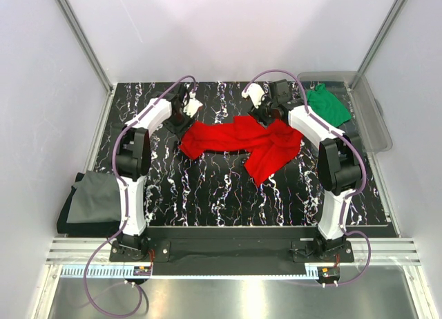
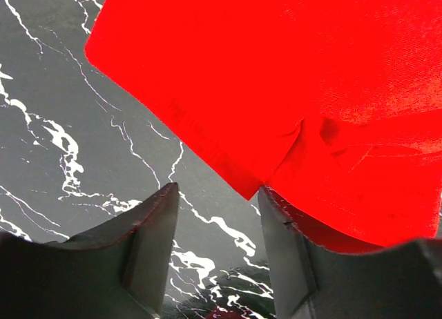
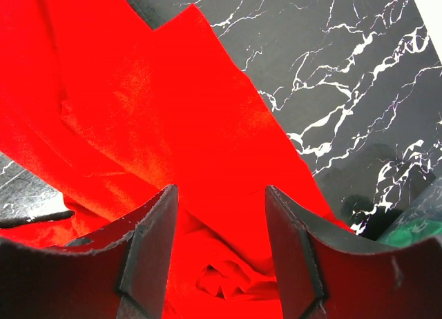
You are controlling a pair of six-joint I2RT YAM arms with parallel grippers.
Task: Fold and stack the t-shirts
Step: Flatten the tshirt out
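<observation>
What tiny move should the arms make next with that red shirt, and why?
Likely: nudge the left tool forward and close it on the corner of the red t-shirt. It stands open, the corner lying on the table just ahead of its gap. The right tool is open too, over the shirt's other end. The shirt is crumpled, so it needs pulling flat first.

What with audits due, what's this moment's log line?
red t-shirt: unfolded | left pincer: open at edge | right pincer: open over it

Overhead, wrist close-ups: shared red t-shirt [image 1: 238,136]
</observation>
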